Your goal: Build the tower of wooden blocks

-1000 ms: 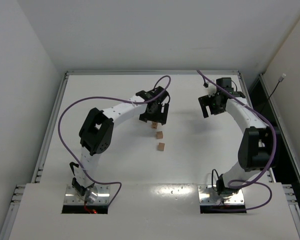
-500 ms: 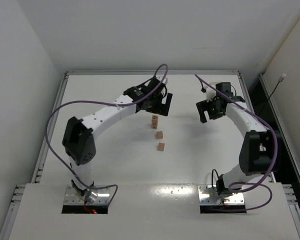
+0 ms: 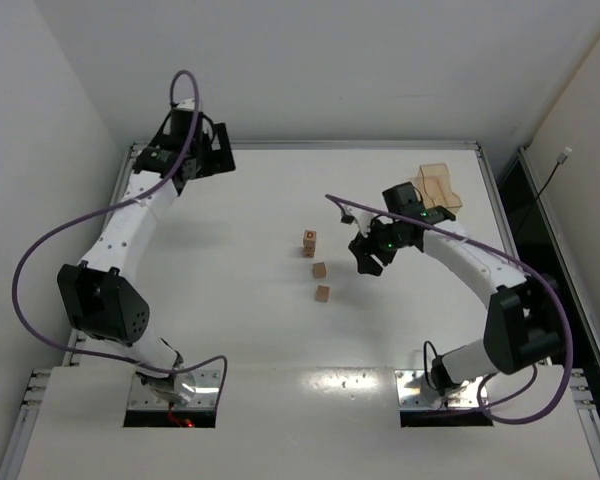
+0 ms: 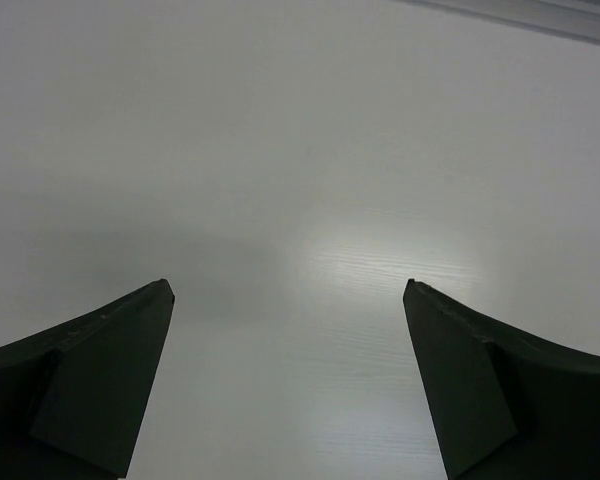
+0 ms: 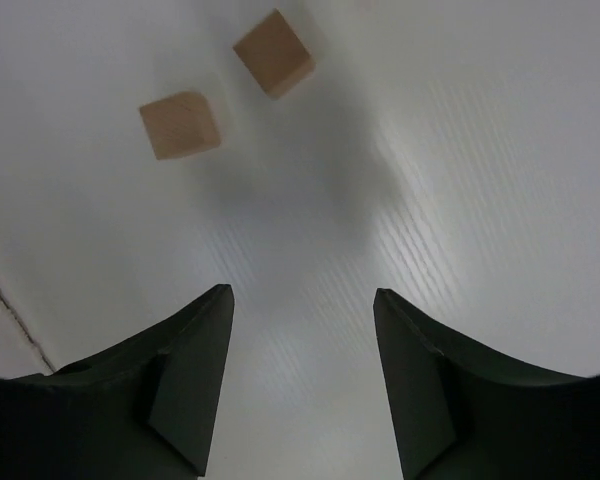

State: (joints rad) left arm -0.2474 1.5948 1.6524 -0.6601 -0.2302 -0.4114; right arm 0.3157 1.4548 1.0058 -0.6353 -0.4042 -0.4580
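Note:
Four wood blocks lie mid-table in the top view. A short column (image 3: pixel 309 241) with a dark mark on top looks about two cubes high. A single cube (image 3: pixel 320 269) and another cube (image 3: pixel 323 293) sit in front of it. My right gripper (image 3: pixel 366 258) is open and empty, just right of the cubes and apart from them. Its wrist view (image 5: pixel 302 295) shows two cubes (image 5: pixel 180 124) (image 5: pixel 273 53) ahead of the fingers. My left gripper (image 3: pixel 217 158) is open and empty at the far back left. Its wrist view (image 4: pixel 288 290) shows only bare table. No roof-shaped piece is in view.
A translucent tan tray (image 3: pixel 438 186) stands at the back right, behind my right arm. The table's raised rim (image 3: pixel 300 146) runs along the back edge, close to my left gripper. A purple cable loops off each arm.
My left arm has swung away from the block column to the far back-left corner. My right gripper has moved from the back right toward the cubes, uncovering the tray.

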